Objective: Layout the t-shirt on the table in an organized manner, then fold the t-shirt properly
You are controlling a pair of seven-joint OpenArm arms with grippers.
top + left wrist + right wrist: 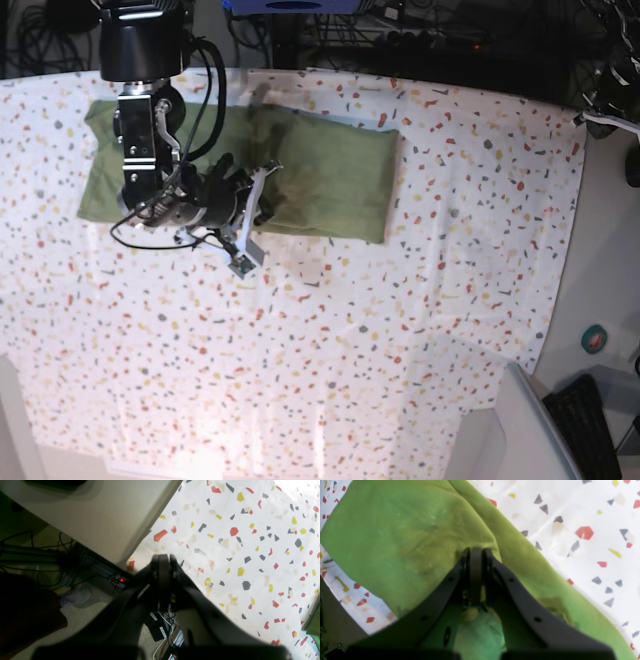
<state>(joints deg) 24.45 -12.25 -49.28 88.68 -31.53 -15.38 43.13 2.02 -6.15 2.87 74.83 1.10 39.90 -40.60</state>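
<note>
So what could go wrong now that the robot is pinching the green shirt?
1. The right end effector looks shut on a fold of the t-shirt, so pulling could drag the folded layers apart.
2. The shirt lies near the far edge of the table; a tug that way might slide it off.
3. The left end effector is shut, away from the shirt, so nothing pins the other side.
</note>
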